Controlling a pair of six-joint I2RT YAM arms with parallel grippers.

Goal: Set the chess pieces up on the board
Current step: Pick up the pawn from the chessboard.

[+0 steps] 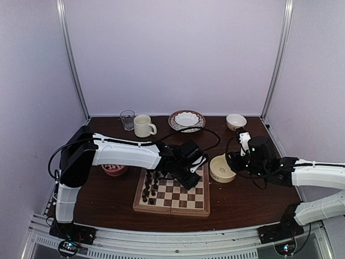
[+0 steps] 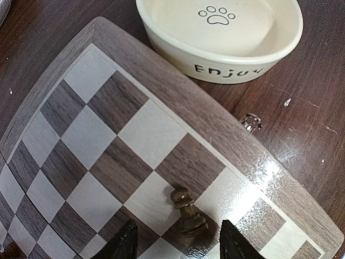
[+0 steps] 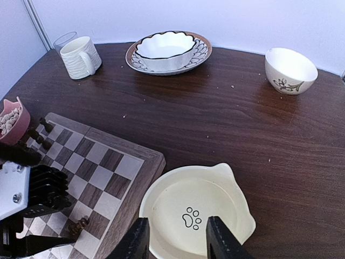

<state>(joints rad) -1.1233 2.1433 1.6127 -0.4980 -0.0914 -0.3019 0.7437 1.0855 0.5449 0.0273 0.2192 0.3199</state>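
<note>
One dark pawn (image 2: 186, 215) sits between the parted fingers of my left gripper (image 2: 179, 244), on the board (image 2: 124, 102) by the desk's near edge. If I close off-centre, I think it tips or skitters away. My right gripper (image 3: 175, 238), also parted and empty, hovers over the bowl (image 3: 215, 200).

Your dark wooden table (image 1: 242, 202) carries the board (image 1: 186, 198) near the middle of its near edge, with a cream paw-print dish (image 1: 221, 168) just beside it on the right. Along the far edge you have a glass (image 1: 127, 119), a cream mug (image 1: 143, 125), a patterned plate (image 1: 173, 122) and, toward the far right corner, a small floral bowl (image 1: 235, 121). A pink bowl (image 1: 114, 170) sits toward the left edge.
</note>
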